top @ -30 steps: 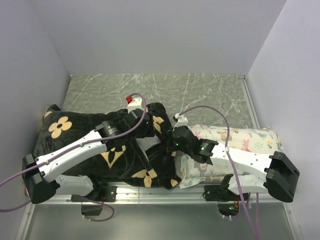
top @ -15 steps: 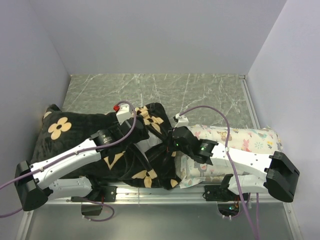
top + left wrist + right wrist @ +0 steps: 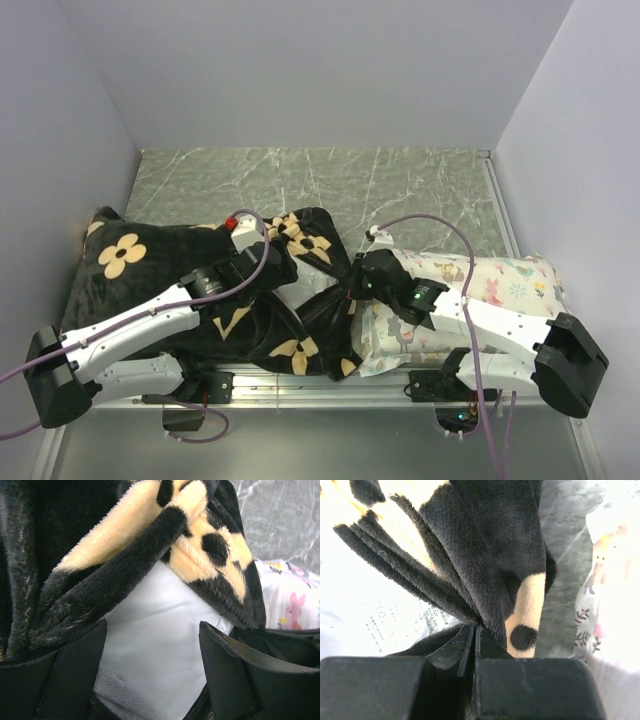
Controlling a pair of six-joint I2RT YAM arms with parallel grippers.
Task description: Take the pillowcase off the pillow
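Left pincer (image 3: 152, 628) has drawn back, jaws apart over the exposed pillow (image 3: 160, 680). The right pincer (image 3: 475, 630) clamps the pillowcase (image 3: 150, 270) hem. Only the mouth is open, and the pillow remains largely sheathed at bench (image 3: 400, 190) left.

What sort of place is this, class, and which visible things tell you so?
Probably a robot test cell, not a home: plain pale walls box in a marble-patterned tabletop, and the left arm and right arm sit on a metal rail at its near edge, working on a pillowcase.
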